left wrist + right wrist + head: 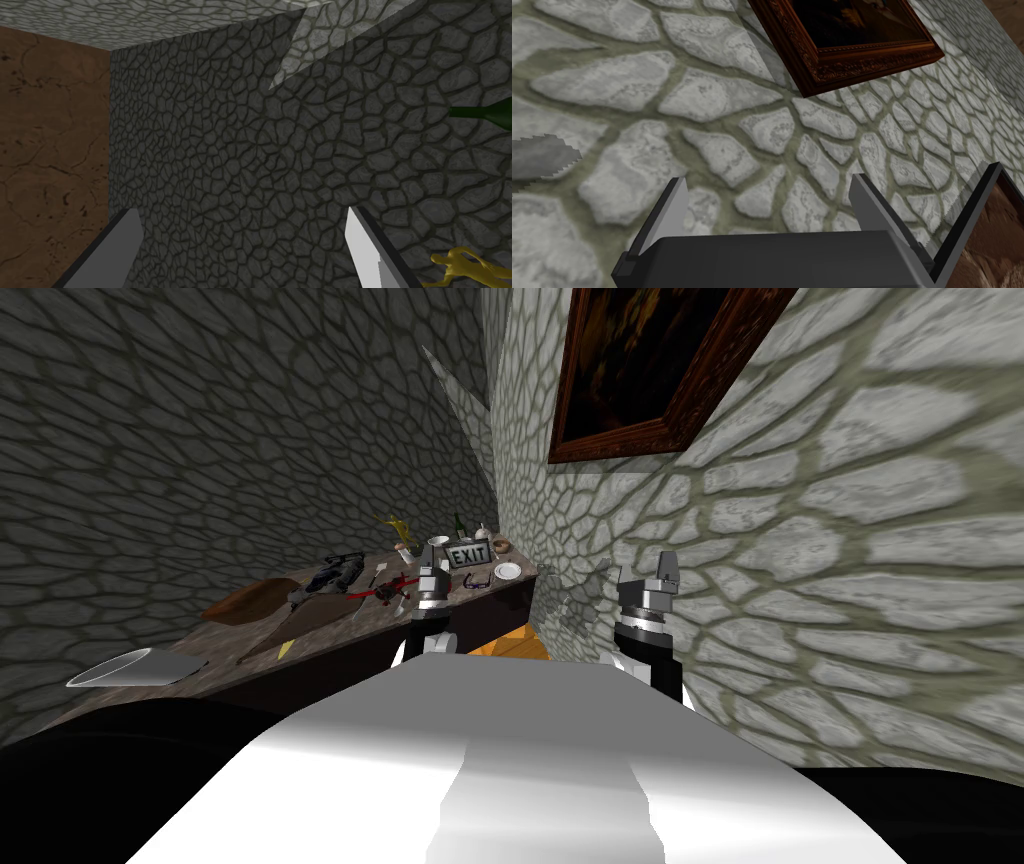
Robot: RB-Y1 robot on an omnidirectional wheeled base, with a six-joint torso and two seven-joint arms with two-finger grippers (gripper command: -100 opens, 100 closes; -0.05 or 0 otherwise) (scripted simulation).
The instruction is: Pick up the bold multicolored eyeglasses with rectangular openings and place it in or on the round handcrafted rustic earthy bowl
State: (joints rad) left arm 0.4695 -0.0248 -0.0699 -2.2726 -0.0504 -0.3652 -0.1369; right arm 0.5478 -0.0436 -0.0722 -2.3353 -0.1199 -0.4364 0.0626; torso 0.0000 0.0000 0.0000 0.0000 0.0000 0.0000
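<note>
The eyeglasses (pixel 477 580), small with a purple-tinted frame, lie near the right end of a long dark table (pixel 330 633) against the left stone wall. A small round brown bowl (pixel 502 547) stands just beyond them, at the table's far corner. My left gripper (pixel 431 560) is raised over the table's front edge, a little left of the eyeglasses and pointing up. In the left wrist view it (pixel 241 212) is open and holds nothing. My right gripper (pixel 663 560) is raised beside the right stone wall, and in the right wrist view it (pixel 769 179) is open and holds nothing.
The table also carries an EXIT sign (pixel 467 555), a white plate (pixel 507 572), a red toy plane (pixel 385 588), a green bottle (pixel 482 112), a yellow figure (pixel 465 267), a brown dish (pixel 250 600) and a tipped white cup (pixel 130 668). Stone walls close in on both sides.
</note>
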